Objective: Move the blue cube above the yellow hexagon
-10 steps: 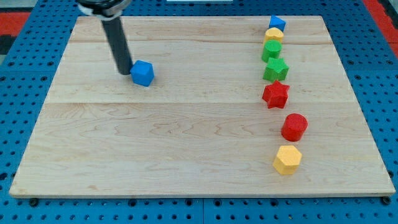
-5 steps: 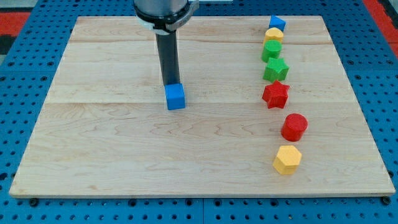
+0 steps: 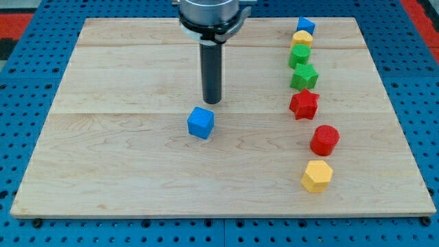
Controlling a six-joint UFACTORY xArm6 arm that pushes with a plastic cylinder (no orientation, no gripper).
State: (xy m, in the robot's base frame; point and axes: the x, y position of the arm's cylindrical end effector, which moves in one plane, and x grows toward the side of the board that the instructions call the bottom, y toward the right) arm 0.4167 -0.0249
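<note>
The blue cube [image 3: 200, 122] lies near the middle of the wooden board [image 3: 103, 158], turned slightly. My tip [image 3: 212, 101] stands just above and to the right of it, a small gap apart. The yellow hexagon [image 3: 317, 175] lies at the lower right of the board, far to the cube's right and lower.
A column of blocks runs down the view's right: a blue block [image 3: 305, 26], a yellow block [image 3: 302, 38], a green block [image 3: 299, 55], a green star [image 3: 304, 76], a red star [image 3: 304, 104] and a red cylinder [image 3: 324, 140] just above the yellow hexagon.
The blue cube slid right and down from the upper left toward the middle. My tip moved right with it and now stands apart from it, to its upper right.
</note>
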